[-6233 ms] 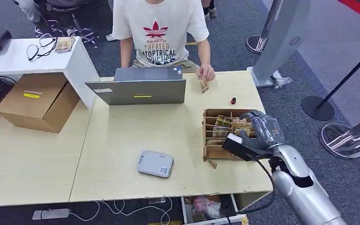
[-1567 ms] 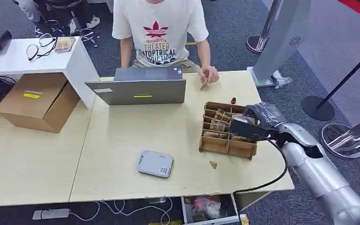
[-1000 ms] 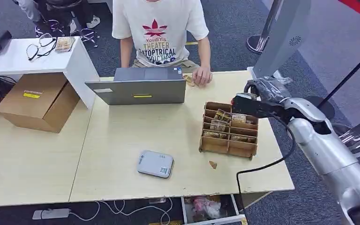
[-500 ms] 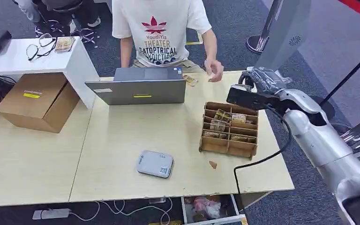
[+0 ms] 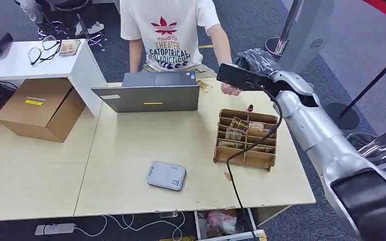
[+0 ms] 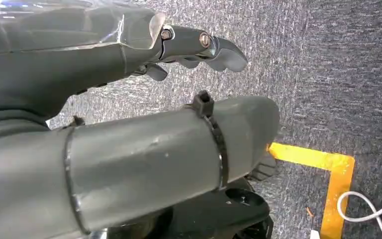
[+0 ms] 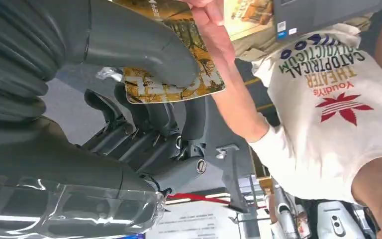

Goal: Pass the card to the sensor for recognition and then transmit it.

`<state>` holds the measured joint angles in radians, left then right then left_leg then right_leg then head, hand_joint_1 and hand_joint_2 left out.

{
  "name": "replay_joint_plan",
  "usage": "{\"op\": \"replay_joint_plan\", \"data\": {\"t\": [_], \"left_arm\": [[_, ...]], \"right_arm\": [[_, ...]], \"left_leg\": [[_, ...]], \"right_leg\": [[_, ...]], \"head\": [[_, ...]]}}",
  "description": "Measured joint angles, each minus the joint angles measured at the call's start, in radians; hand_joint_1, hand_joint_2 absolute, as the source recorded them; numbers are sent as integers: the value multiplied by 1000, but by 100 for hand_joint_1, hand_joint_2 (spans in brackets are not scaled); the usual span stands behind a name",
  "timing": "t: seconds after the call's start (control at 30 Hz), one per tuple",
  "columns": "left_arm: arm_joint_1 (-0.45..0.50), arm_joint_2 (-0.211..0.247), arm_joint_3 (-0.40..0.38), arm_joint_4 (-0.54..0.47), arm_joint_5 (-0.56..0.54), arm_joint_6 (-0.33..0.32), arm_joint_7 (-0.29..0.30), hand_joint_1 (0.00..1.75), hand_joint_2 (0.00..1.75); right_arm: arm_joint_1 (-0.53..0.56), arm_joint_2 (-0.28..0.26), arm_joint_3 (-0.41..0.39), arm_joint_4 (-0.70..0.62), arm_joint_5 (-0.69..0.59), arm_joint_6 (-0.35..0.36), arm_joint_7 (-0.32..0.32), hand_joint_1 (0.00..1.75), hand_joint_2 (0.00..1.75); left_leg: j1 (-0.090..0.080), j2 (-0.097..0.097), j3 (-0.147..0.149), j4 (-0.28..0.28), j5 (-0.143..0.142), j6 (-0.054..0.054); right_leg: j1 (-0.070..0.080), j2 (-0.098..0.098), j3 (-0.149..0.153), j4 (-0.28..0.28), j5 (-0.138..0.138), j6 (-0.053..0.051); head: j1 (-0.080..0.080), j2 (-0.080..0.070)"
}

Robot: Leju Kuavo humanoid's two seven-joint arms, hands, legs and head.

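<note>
The right robot hand (image 5: 254, 60) reaches out over the far edge of the pale wooden tabletop (image 5: 130, 150), toward a person in a white printed T-shirt (image 5: 168, 35) seated behind an open grey laptop (image 5: 148, 93). In the right wrist view, this robot hand (image 7: 144, 89) pinches a yellow-and-brown picture card (image 7: 179, 74) between its thick grey thumb and its darker fingers (image 7: 194, 119). The person's hand (image 7: 211, 22) touches the card's far edge, with fingers on it.

The left robot hand (image 6: 129, 99) hangs over grey carpet, holding nothing, its fingers slightly bent and apart.

On the tabletop, a brown cardboard divided box (image 5: 246, 138) with more cards stands just beneath the outstretched right arm. A small flat grey sensor pad (image 5: 166, 175) lies nearer the front edge, well apart from the box. A closed brown carton (image 5: 40, 108) sits at the left end, beside a white side desk (image 5: 25, 63) bearing a pair of glasses.
</note>
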<state>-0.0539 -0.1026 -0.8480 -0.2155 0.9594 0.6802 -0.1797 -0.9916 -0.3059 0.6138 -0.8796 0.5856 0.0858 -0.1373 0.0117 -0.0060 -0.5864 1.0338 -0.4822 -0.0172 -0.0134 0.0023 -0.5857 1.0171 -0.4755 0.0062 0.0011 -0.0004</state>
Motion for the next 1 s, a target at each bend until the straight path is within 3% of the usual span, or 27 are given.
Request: {"op": "replay_joint_plan", "data": {"t": [0.07, 0.33, 0.37, 0.6, 0.63, 0.67, 0.7, 0.73, 1.0], "left_arm": [[0, -1, 0, 0, 2, 2, -2, 0, 0], [1, -14, 0, 0, 19, 10, -39, 0, 0], [1, -16, 0, 0, 20, 11, -40, 0, 0], [4, -19, 0, 0, 25, 18, -63, 0, 0], [4, -19, 0, 0, 25, 19, -65, 0, 0], [4, -19, 0, 0, 25, 19, -66, 0, 0], [4, -19, 0, 0, 25, 19, -69, 0, 0], [4, -19, 0, 0, 25, 19, -72, 0, 0], [4, -19, 0, 0, 25, 20, -72, 0, 0]], "right_arm": [[-14, 23, 3, 32, 1, 0, -1, 173, 175], [-33, 92, 15, 138, 4, -13, -34, 166, 175], [-33, 98, 16, 146, 4, -16, -35, 159, 175], [-27, 116, 26, 191, 3, -23, -43, 159, 175], [-25, 116, 26, 195, 3, -24, -45, 147, 175], [-23, 117, 27, 198, 4, -24, -46, 28, 175], [-21, 118, 27, 202, 3, -25, -48, 28, 175], [-19, 118, 28, 204, 3, -25, -49, 0, 175], [5, 119, 34, 212, 4, -27, -52, 0, 175]], "left_leg": [[0, 0, 0, 0, 0, 0], [0, 0, 0, 0, 0, 0], [0, 0, 0, 0, 0, 0], [0, 0, 0, 0, 0, 0], [0, 0, 0, 0, 0, 0], [0, 0, 0, 0, 0, 0], [0, 0, 0, 0, 0, 0], [0, 0, 0, 0, 0, 0], [0, 0, 0, 0, 0, 0]], "right_leg": [[0, 0, 0, 0, 0, 0], [0, 0, 0, 0, 0, 0], [0, 0, 0, 0, 0, 0], [0, 0, 0, 0, 0, 0], [0, 0, 0, 0, 0, 0], [0, 0, 0, 0, 0, 0], [0, 0, 0, 0, 0, 0], [0, 0, 0, 0, 0, 0], [0, 0, 0, 0, 0, 0]], "head": [[0, 0], [0, 0], [0, 0], [0, 0], [0, 0], [0, 0], [0, 0], [0, 0], [0, 0]]}}
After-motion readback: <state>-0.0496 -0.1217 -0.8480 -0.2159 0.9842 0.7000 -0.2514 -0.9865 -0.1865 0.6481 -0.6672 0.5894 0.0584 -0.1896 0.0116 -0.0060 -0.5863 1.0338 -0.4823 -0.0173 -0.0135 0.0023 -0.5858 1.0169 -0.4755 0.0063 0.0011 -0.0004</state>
